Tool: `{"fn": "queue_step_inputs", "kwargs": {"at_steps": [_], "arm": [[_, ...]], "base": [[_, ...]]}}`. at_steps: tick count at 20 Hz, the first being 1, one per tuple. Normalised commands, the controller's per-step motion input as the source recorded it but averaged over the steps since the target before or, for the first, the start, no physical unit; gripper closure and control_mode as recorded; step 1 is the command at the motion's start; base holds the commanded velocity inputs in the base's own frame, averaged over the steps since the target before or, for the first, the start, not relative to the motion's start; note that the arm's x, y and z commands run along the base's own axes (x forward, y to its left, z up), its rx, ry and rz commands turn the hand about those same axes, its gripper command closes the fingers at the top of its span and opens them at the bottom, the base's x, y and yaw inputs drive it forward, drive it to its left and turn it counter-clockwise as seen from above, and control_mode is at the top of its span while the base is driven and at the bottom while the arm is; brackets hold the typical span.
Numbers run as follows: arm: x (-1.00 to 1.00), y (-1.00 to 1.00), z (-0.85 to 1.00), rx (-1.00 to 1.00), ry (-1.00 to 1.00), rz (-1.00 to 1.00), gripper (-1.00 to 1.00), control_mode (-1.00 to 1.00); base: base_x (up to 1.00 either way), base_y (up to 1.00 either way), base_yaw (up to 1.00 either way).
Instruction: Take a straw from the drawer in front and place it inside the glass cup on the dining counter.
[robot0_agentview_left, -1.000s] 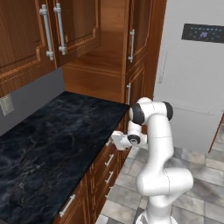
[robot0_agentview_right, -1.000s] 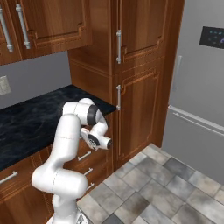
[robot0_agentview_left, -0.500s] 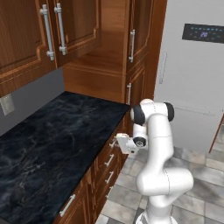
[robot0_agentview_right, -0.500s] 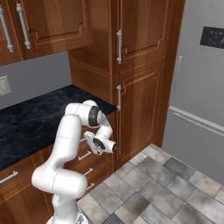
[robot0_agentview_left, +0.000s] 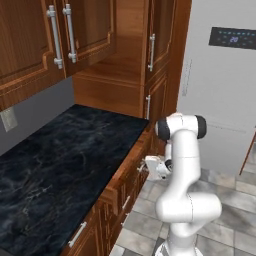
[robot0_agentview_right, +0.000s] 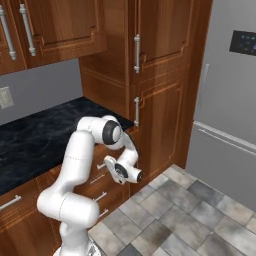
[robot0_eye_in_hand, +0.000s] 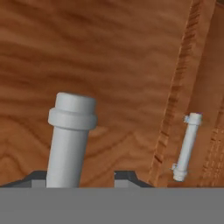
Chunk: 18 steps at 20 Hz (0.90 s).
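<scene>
Where the left base view is read from its left, the black stone tabletop (robot0_agentview_left: 60, 165) comes first, then the drawer (robot0_agentview_left: 125, 176) under its edge, standing slightly proud of the cabinet face, then the claw (robot0_agentview_left: 149, 165) at that drawer's front. One arm is fitted, so no choice of hand arises.

In the hand view, a silver bar handle (robot0_eye_in_hand: 71, 140) rises between the fingertips (robot0_eye_in_hand: 124, 177). Its long axis is near upright in that view, and a gap is left on its right, so the claw is judged part open and hooked on the drawer's handle. A second, smaller handle (robot0_eye_in_hand: 187, 146) is noted further right.

Count: one claw, two handles. The drawer interior is hidden, so the straw's position cannot be told.
</scene>
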Motion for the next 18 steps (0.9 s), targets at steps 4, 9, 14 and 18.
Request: {"fn": "queue_step_inputs", "kwargs": {"at_steps": [4, 9, 14, 18], "arm": [[-0.33, -1.0, -0.13, -0.06, 0.01, -0.11, 1.0, -1.0], [-0.32, -1.0, -0.16, -0.08, 0.04, -0.13, 1.0, -1.0], [-0.35, -1.0, -0.17, -0.08, 0.05, -0.15, 1.0, -1.0], [-0.41, -1.0, -0.15, -0.1, 0.07, -0.16, 1.0, -1.0]], "base": [[0.0, 0.0, 0.0], [0.0, 0.0, 0.0], [0.0, 0.0, 0.0], [0.0, 0.0, 0.0]]}}
